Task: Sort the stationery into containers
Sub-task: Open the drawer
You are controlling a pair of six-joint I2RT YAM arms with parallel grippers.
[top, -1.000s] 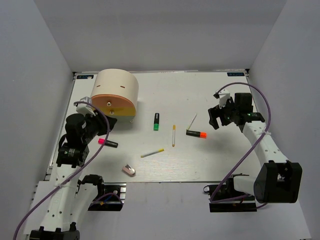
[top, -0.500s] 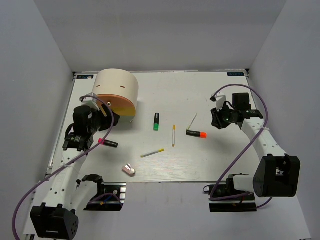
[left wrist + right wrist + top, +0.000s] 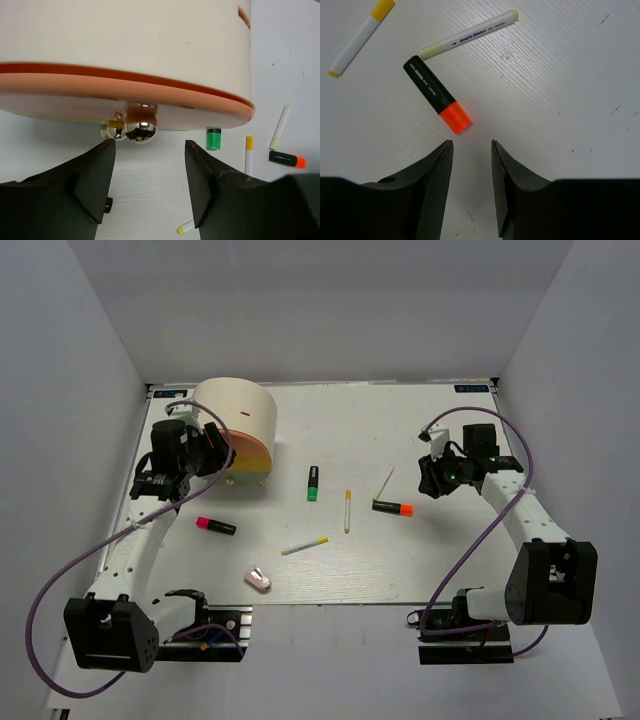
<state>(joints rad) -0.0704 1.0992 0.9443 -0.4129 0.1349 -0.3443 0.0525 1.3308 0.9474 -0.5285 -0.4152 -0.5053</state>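
The container is a cream cylinder on its side at the back left; its orange face carries a chrome knob. My left gripper faces that knob, open, its fingertips just short of it and holding nothing. My right gripper is open and empty over the table, right beside the orange cap of a black marker. A pale pen and a yellow-tipped white pen lie beyond that marker.
A green-capped marker lies mid-table. A pink-capped marker, another yellow-tipped pen and a small pink-white stapler lie nearer the front edge. Grey walls close in on both sides.
My left arm has swung up toward the container's orange face and its jaws have opened. The right gripper's jaws have narrowed and it has edged toward the orange-capped marker.
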